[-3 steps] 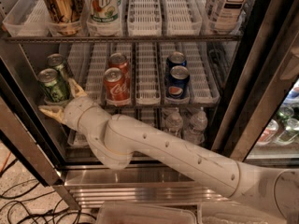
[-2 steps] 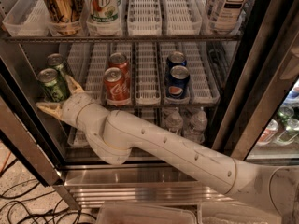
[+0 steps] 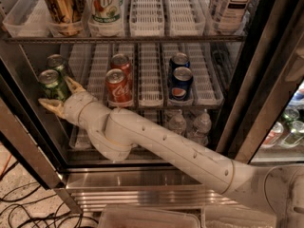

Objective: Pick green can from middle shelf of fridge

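The gripper (image 3: pixel 61 95) is at the left, its fingers (image 3: pixel 72 84) spread. Just right of the fingers, two red cola cans (image 3: pixel 118 87) stand one behind the other. Farther right stand two blue Pepsi cans (image 3: pixel 181 83). Above the fingers are a tall brown-gold can (image 3: pixel 61 6) and a tall pale can (image 3: pixel 105 4), with a tea bottle (image 3: pixel 235 4) far to the upper right. Water bottles (image 3: pixel 176 122) stand lower right of the fingers. Dark cables (image 3: pixel 19 208) lie on the floor below them.
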{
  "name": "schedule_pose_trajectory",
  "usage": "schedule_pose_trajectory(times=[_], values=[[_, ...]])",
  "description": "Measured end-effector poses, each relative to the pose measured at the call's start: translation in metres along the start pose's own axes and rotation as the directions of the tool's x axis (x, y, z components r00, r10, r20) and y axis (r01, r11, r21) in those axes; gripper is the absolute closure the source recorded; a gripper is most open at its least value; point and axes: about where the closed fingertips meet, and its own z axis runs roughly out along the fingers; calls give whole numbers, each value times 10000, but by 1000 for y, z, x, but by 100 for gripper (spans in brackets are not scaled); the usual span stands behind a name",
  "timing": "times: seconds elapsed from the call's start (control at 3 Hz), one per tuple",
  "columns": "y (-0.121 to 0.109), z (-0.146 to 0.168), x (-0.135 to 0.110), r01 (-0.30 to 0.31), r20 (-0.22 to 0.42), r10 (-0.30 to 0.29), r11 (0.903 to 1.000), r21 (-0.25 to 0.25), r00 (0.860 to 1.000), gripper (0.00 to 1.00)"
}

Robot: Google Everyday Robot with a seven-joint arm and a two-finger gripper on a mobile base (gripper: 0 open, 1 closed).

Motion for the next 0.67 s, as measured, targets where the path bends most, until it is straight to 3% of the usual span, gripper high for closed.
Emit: schedule_pose_trajectory(times=[0.67], values=[[-1,6,6,-151,-7,151,9999,-25,9999,74]])
